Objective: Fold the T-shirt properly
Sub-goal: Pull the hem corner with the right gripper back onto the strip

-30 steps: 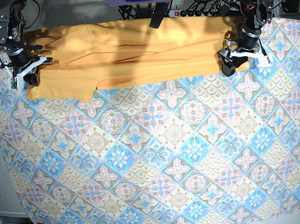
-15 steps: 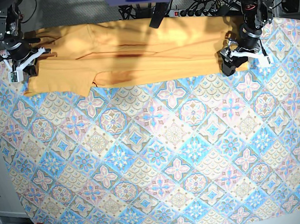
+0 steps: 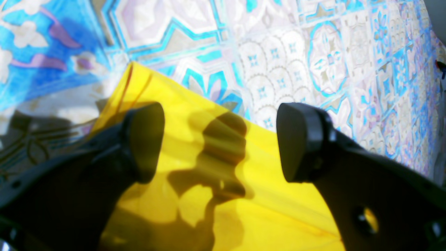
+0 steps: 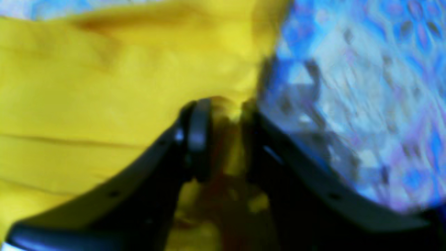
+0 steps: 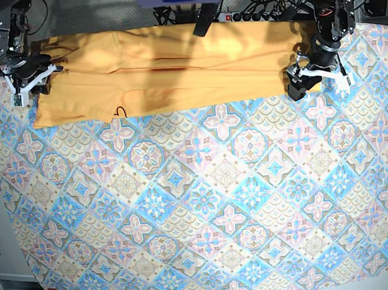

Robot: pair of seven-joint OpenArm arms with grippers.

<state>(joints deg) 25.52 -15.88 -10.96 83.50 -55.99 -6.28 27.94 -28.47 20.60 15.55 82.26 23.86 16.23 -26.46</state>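
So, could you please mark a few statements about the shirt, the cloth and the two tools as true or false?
1. The T-shirt lies along the far edge of the patterned cloth. True.
2. The left tool is clamped on fabric. False: its jaws stand wide apart over a shirt corner.
3. The right tool is at the shirt's edge, with yellow fabric between its jaws. True.
4. The shirt is bundled in the cloth's middle. False: it lies spread in a long flat band.
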